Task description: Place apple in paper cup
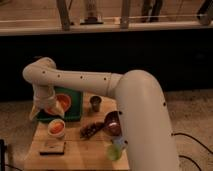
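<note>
The apple (57, 126) is a small orange-red ball lying inside the paper cup (55, 134). That short white cup stands on the left part of the wooden table (82, 150). My gripper (41, 111) hangs just above and to the left of the cup, at the end of the white arm that reaches in from the right. It is open, holds nothing, and is clear of the apple.
A green tray (75, 107) behind the cup carries an orange dish (63, 102). A small dark metal cup (95, 103), a dark reddish-brown bowl (112, 123), a dark lump (90, 130) and a light-green round thing (114, 151) stand to the right. A flat dark item (52, 147) lies near the front.
</note>
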You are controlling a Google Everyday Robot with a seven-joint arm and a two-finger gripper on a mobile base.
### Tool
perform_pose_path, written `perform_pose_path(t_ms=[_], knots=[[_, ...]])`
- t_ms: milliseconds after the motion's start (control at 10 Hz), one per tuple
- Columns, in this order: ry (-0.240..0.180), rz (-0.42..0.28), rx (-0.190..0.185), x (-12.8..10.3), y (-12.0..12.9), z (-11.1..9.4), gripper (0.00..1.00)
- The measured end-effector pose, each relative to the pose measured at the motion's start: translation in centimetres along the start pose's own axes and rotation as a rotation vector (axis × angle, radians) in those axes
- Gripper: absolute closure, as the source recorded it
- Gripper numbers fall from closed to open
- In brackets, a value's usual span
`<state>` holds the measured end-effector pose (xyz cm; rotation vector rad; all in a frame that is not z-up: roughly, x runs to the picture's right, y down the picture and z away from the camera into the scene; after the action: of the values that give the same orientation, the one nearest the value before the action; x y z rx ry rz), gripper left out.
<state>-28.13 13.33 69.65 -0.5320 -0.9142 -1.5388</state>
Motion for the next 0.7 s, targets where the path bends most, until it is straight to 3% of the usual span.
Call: perform_pose_path(t_ms=[500,700], knots=[[0.006,-0.006,-0.005,0.34,0.28,-0.28,0.20],[0.026,-0.019,0.002,0.62,0.44,-0.68,0.20]])
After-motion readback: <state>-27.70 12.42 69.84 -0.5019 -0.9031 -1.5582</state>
